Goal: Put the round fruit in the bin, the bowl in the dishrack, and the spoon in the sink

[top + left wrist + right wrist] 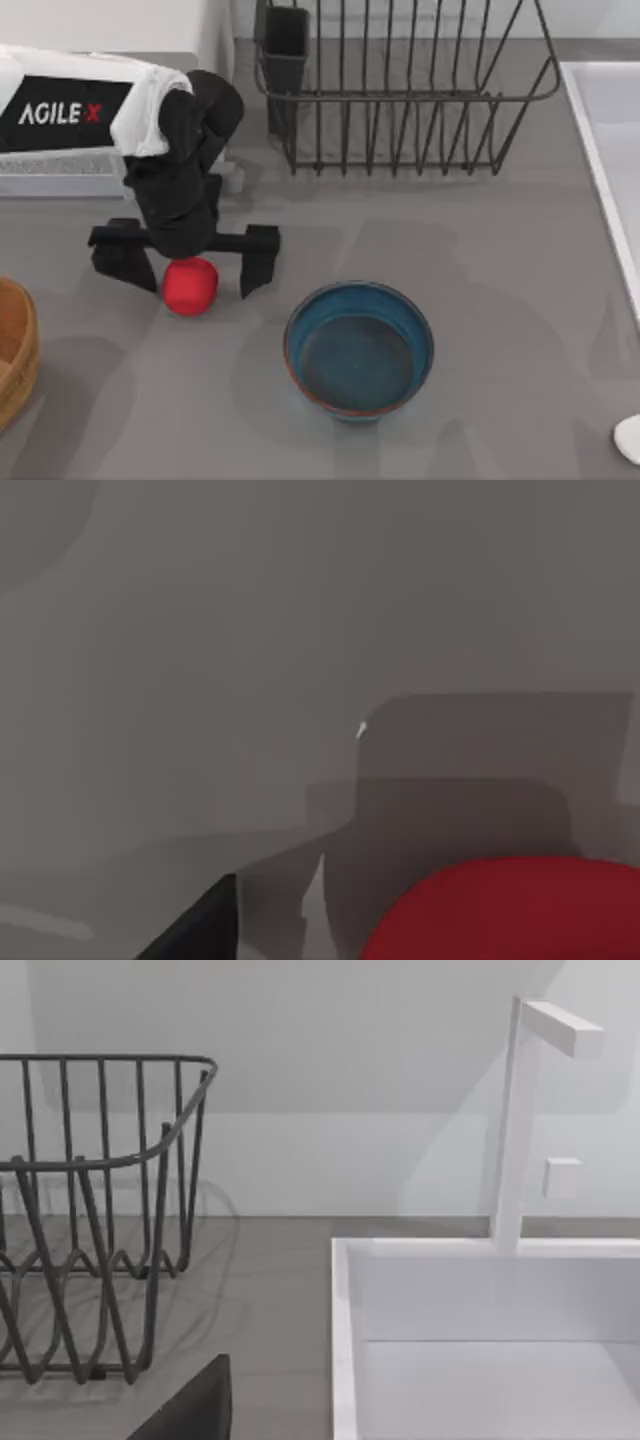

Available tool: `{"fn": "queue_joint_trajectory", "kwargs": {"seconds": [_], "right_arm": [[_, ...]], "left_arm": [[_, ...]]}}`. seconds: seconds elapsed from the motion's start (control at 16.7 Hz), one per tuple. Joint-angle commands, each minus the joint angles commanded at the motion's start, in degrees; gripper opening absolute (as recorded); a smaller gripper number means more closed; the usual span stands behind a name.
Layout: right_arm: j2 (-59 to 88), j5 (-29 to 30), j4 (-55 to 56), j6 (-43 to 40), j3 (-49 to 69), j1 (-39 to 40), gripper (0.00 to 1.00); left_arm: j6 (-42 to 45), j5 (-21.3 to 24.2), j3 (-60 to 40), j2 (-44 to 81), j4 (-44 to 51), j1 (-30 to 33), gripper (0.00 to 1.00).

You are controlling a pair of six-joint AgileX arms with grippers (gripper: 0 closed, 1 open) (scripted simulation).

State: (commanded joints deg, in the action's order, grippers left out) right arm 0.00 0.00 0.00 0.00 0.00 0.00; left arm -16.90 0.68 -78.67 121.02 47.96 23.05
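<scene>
The red round fruit (189,285) lies on the grey table at the left; it also shows close up (510,910) in the left wrist view. My left gripper (190,262) hangs just over it, open wide, a finger on each side. The blue bowl (358,350) stands upright right of the fruit. The black wire dishrack (400,90) (90,1210) is at the back. The white sink (605,150) (480,1340) runs along the right edge. The white end of the spoon (630,437) shows at the front right corner. The orange-brown bin (15,350) sits at the left edge. The right gripper's dark fingertip (195,1410) points toward the sink, open.
A black utensil cup (285,45) sits at the dishrack's left corner. A white faucet (520,1120) rises behind the sink. A white box (215,40) stands at the back left behind my left arm. Bare table lies between bowl and dishrack.
</scene>
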Motion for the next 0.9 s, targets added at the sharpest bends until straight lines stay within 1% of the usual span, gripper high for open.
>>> {"fn": "queue_joint_trajectory", "kwargs": {"seconds": [0.12, 0.36, 0.9], "right_arm": [[0.0, 0.0, 0.0, 0.0, 0.0, 0.0, 1.00], [0.0, 0.0, 0.0, 0.0, 0.0, 0.0, 1.00], [0.0, 0.0, 0.0, 0.0, 0.0, 0.0, 1.00]], "left_arm": [[-0.2, 0.0, 1.8, -1.1, -1.0, 0.2, 1.00], [-0.2, 0.0, 1.9, -1.1, -1.1, 0.2, 1.00], [-0.2, 0.0, 1.9, -1.1, -1.1, 0.2, 0.32]]}}
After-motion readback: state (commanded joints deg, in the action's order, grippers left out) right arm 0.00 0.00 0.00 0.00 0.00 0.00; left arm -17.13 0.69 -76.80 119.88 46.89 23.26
